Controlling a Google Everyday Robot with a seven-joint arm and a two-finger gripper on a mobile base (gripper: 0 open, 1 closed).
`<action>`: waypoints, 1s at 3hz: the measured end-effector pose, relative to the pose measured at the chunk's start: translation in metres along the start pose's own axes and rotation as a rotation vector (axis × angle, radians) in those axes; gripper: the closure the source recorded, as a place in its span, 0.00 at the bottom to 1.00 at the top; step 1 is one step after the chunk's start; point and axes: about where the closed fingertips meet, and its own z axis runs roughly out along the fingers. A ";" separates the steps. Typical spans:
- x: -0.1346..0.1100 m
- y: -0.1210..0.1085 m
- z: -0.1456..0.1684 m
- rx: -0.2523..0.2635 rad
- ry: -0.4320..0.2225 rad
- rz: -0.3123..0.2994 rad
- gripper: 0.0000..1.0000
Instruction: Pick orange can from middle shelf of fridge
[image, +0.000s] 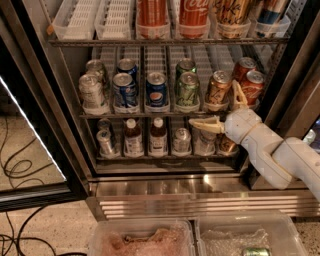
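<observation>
A: Camera view, quick. What are we seeing of the fridge (175, 192)?

B: We're looking straight into it, door swung open at the left, ribbed steel base below. The middle shelf (150, 115) is carrying a row of cans in white lanes.

A: Where are we placing the orange can (218, 89)?

B: It's standing upright at the front of its lane on the middle shelf, second lane from the right. We're seeing a green can (187, 90) in the lane just left of it and a red can (253, 86) just right of it.

A: And the hand (214, 103)?

B: It's hanging in front of the shelf's right part, white arm (272, 152) coming in from the lower right. We're reading the fingers as spread wide apart, holding nothing. One finger (238, 95) is pointing up between the orange can and the red can, the other is pointing left just under the shelf edge, below the orange can.

A: Touching the can?

B: We're not able to tell.

A: Anything else we're logging?

B: Brown bottles (145, 136) are standing on the rack below, and two clear bins (142, 239) are sitting at the bottom edge.
</observation>
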 end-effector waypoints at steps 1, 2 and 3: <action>0.003 -0.012 -0.002 0.058 0.011 -0.012 0.00; 0.000 -0.013 0.003 0.060 0.003 -0.012 0.00; -0.001 -0.010 0.006 0.052 -0.002 -0.001 0.00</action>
